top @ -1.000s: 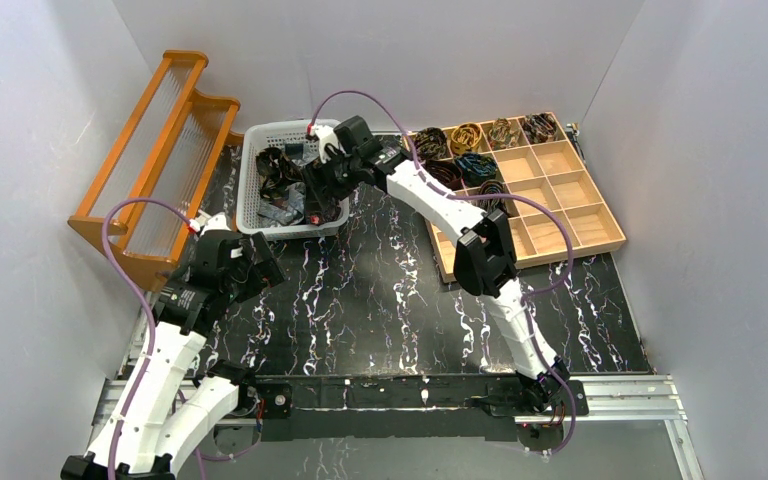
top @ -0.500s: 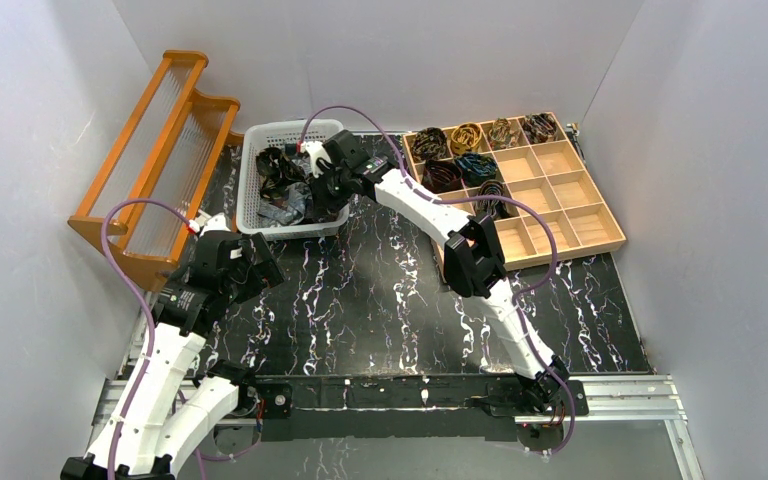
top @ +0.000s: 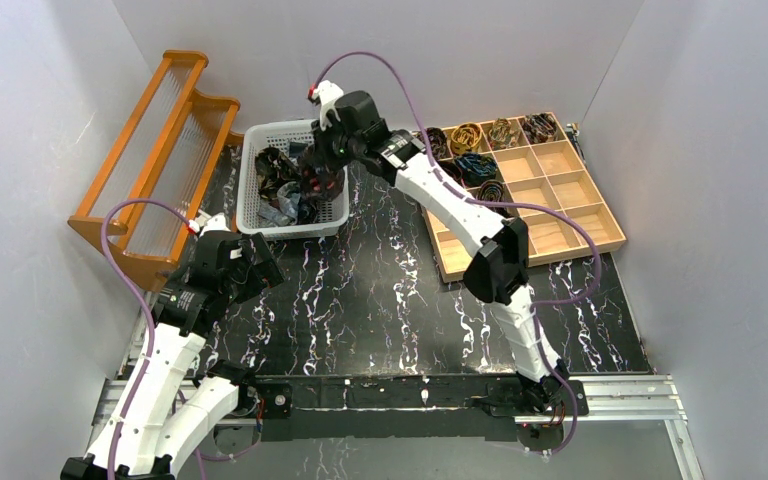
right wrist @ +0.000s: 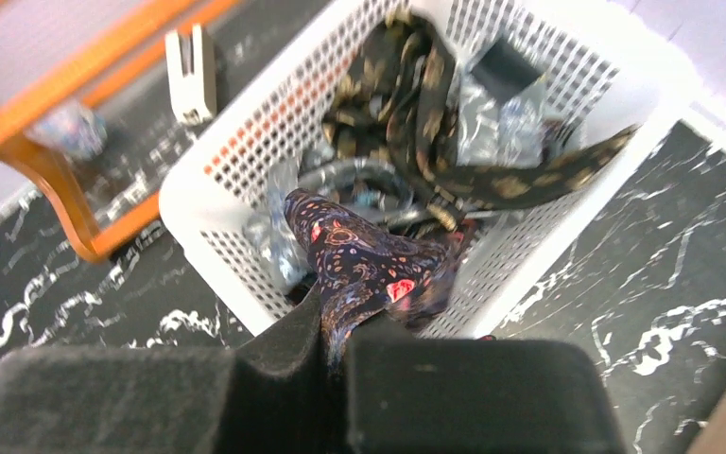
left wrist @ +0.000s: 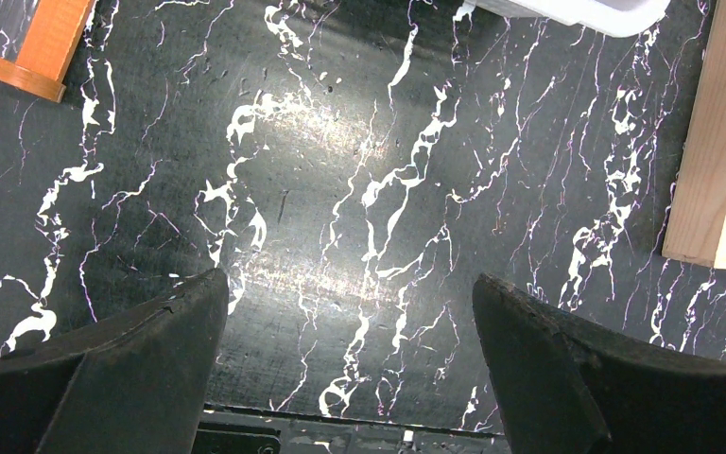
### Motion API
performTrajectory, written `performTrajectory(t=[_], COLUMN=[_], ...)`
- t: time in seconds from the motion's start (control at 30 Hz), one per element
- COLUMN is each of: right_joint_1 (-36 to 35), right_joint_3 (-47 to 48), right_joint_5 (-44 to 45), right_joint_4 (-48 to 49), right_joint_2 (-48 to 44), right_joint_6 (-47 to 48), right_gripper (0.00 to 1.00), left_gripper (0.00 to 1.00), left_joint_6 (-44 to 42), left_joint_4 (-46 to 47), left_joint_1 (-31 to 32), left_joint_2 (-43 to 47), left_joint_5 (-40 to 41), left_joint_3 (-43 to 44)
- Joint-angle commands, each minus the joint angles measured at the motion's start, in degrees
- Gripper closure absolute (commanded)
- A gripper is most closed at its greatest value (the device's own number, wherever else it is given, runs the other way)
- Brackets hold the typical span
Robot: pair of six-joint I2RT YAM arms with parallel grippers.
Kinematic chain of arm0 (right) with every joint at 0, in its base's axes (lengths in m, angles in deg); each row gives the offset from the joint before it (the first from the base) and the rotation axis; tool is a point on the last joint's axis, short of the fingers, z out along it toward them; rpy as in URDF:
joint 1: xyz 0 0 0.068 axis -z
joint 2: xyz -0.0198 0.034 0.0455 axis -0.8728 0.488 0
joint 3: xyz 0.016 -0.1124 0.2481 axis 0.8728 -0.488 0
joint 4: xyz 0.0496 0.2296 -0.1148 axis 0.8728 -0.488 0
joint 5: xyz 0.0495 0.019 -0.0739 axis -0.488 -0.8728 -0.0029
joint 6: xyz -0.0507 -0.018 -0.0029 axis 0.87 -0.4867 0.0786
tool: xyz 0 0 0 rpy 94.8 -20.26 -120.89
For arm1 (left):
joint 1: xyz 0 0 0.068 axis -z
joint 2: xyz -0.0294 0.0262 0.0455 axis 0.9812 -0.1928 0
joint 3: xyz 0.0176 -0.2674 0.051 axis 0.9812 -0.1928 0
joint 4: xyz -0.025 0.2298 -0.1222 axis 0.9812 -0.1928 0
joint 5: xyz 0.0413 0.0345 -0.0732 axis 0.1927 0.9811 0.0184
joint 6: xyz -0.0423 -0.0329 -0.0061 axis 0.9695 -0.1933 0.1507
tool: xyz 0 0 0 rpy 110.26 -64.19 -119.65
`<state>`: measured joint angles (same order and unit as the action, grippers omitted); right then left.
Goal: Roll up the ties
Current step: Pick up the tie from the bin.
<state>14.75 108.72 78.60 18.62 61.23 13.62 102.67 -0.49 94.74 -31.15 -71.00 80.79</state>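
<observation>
As right gripper [right wrist: 336, 348] clamps tie [right wrist: 359, 263] (paisley, perhaps)

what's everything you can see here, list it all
table: one, black marble, white veins, underneath
basket: one, white, far left of centre
loose ties: several, brown-gold and grey, in the basket
held tie: one, navy with red-orange pattern, hanging over the basket
tray: one, light wood, far right
coiled ties: at least six, dark mixed colours, tray's back and left compartments
rack: one, orange wood, left of basket
left pincer: one, black, open over bare table
right pincer: one, black, shut on held tie
</observation>
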Motion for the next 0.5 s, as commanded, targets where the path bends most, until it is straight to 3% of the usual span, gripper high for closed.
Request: performTrajectory(t=[0.0, 0.47], right_joint_1=[0.0, 0.0], right_joint_3=[0.6, -5.0], right_joint_5=[4.8, 3.8], right_joint_4=[5.7, 5.7], right_joint_2=[-6.9, -18.8], right_joint_6=[-1.5, -3.0], right_gripper=[0.99, 0.99], left_gripper=[0.02, 0.02], left_joint_6=[-0.1, 0.1], left_joint_4=[-0.3, 0.9], left_joint_1=[-0.1, -0.2], left_joint_2=[0.3, -0.3], left_joint_5=[0.4, -0.6], left_joint_3=[0.5, 0.2])
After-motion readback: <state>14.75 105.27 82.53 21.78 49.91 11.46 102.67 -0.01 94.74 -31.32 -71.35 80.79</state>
